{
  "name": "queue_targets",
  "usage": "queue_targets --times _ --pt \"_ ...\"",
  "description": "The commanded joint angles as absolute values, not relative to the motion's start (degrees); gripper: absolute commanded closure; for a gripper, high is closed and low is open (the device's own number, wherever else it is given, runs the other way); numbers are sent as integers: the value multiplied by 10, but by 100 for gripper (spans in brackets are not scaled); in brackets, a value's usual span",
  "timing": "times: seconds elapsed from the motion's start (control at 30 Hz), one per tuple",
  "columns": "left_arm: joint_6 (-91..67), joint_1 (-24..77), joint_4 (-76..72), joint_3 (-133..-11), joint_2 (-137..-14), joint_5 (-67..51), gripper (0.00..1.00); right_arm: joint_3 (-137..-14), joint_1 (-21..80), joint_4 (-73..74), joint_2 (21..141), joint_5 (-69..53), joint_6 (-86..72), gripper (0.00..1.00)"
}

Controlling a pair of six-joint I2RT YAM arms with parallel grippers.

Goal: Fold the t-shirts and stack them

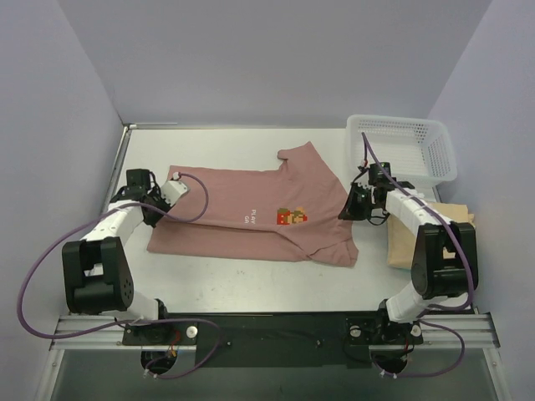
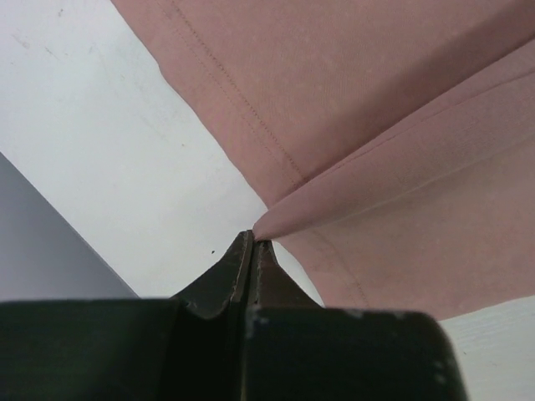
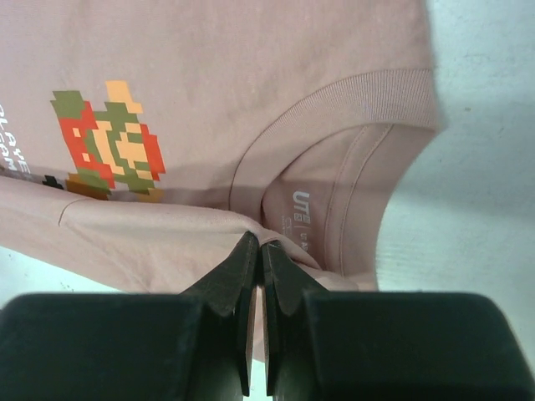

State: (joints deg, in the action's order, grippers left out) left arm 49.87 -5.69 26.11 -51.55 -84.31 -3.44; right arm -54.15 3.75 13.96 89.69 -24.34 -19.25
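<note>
The dusty pink t-shirt (image 1: pixel 251 213) lies spread across the middle of the table, its pixel print (image 1: pixel 291 216) facing up and its near long side folded over. My left gripper (image 1: pixel 160 214) is at the shirt's left end, shut on a raised fold of the pink cloth (image 2: pixel 351 192), which runs up to my left gripper's (image 2: pixel 253 242) tips. My right gripper (image 1: pixel 345 212) is at the right end beside the collar (image 3: pixel 334 109), and my right gripper (image 3: pixel 260 246) is shut on a pinch of the pink t-shirt (image 3: pixel 167 242). A pale tan t-shirt (image 1: pixel 403 249) lies folded at the right, mostly under the right arm.
A white mesh basket (image 1: pixel 410 146) stands at the back right corner, just behind the right wrist. Purple walls close in the left, back and right sides. Bare white tabletop (image 1: pixel 251 280) runs along the front of the shirt.
</note>
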Motion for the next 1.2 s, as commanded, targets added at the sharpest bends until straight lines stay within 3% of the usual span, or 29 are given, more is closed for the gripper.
queue_targets --times 0.0,0.13,0.17,0.23,0.27,0.3,0.37,0.43,0.5,0.57,0.67,0.77,0.97,1.17 --pt "497 -59 223 -538 -862 -25 100 -574 38 153 915 -229 -171 100" --pt "494 -59 225 -536 -866 -27 100 -584 43 156 919 -209 -163 100" --pt "492 -58 223 -536 -866 -25 96 -586 45 156 923 -206 -162 100" --pt "480 -58 207 -536 -867 -16 75 -594 51 158 926 -196 -156 100" --pt "469 -59 197 -540 -870 -10 71 -599 54 159 927 -189 -153 98" --pt "441 -61 177 -543 -874 11 63 -602 60 161 929 -184 -152 95" --pt "384 -69 146 -563 -895 54 51 -611 65 161 929 -167 -157 74" --pt "333 -89 148 -623 -918 84 47 -624 65 168 919 -145 -176 61" --pt "309 -97 171 -662 -920 103 46 -632 65 186 894 -119 -187 54" --pt "327 -95 197 -666 -885 48 46 -634 64 219 859 -92 -194 49" --pt "462 -84 261 -619 -803 -148 53 -614 63 287 803 -59 -208 46" --pt "626 -66 416 -550 -730 -233 54 -538 63 328 764 -71 -247 43" --pt "788 -65 475 -454 -715 -210 41 -413 63 316 700 -100 -311 41" --pt "762 -57 363 -393 -722 -207 34 -344 49 227 725 -168 -342 41"
